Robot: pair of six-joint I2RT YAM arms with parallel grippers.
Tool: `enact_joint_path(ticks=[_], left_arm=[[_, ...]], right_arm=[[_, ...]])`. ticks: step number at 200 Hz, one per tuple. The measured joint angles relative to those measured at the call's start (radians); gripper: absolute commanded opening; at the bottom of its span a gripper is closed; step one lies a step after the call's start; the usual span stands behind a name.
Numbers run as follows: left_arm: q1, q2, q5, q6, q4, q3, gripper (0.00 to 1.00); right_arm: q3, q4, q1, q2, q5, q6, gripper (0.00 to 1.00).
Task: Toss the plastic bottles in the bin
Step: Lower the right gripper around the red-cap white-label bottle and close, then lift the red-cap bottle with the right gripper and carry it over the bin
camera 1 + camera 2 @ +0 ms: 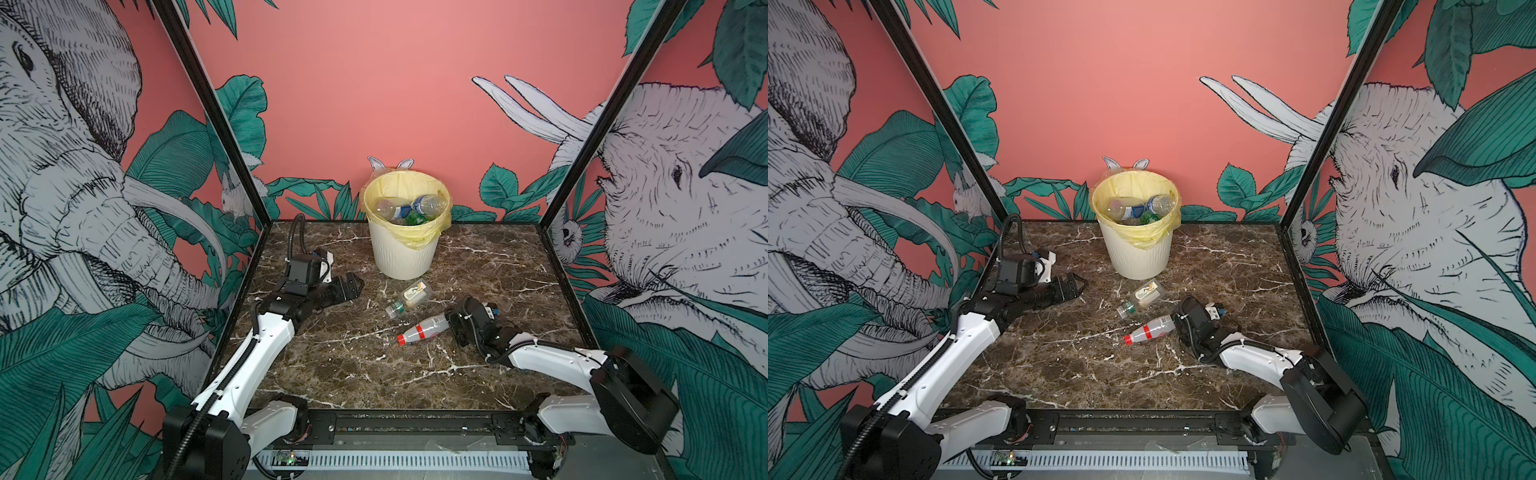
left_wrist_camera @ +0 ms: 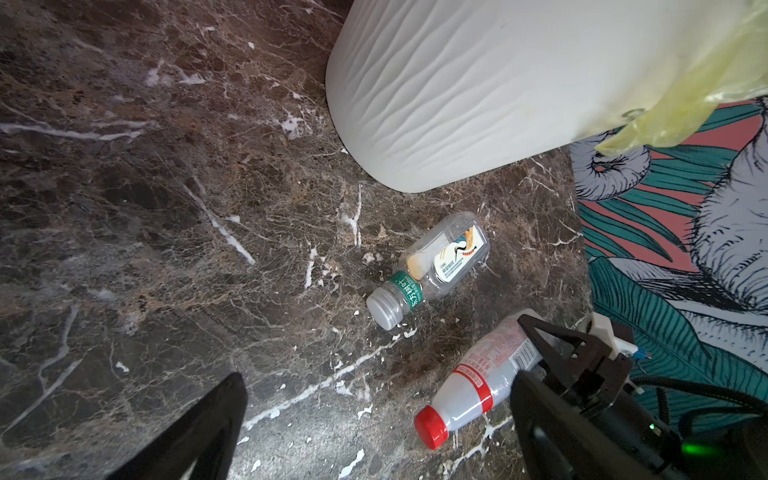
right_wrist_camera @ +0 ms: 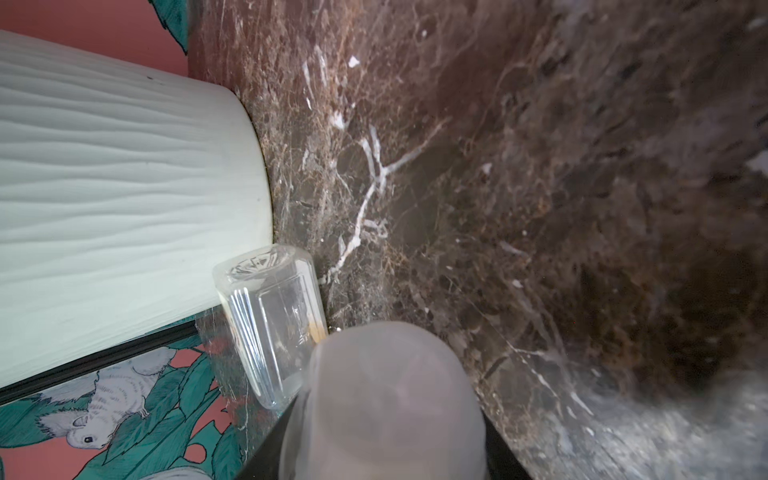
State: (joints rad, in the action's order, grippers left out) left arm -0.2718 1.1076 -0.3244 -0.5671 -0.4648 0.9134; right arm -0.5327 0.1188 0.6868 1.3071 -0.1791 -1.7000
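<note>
The bin (image 1: 405,255) (image 1: 1136,259) is a cream ribbed bucket with a yellow bag over its rim, standing at the back of the table. Several plastic bottles (image 1: 415,205) lie inside it. A white bottle with a red cap (image 1: 422,331) (image 1: 1147,331) (image 2: 469,390) lies on the table. My right gripper (image 1: 452,323) (image 1: 1178,323) is closing on its base, which fills the right wrist view (image 3: 390,399). A small clear bottle with a green neck band (image 1: 409,299) (image 1: 1140,298) (image 2: 432,266) (image 3: 270,320) lies between it and the bin. My left gripper (image 1: 353,289) (image 1: 1077,286) (image 2: 382,436) stands open and empty, left of both bottles.
The dark marble table (image 1: 353,365) is walled by black frame posts and printed panels at left, right and back. The bin's wall (image 2: 478,91) stands close beyond the small clear bottle.
</note>
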Motion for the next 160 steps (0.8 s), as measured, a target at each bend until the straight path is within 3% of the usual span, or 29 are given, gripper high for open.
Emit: enact_joint_path(ticks=[102, 160], left_arm=[[0.0, 0.001, 0.019, -0.05, 0.015, 0.0, 0.99], [0.0, 0.001, 0.019, -0.069, 0.022, 0.0, 0.99]], right_arm=[[-0.112, -0.171, -0.145, -0.183, 0.098, 0.291, 0.5], [-0.167, -0.216, -0.19, -0.196, 0.182, 0.423, 0.5]])
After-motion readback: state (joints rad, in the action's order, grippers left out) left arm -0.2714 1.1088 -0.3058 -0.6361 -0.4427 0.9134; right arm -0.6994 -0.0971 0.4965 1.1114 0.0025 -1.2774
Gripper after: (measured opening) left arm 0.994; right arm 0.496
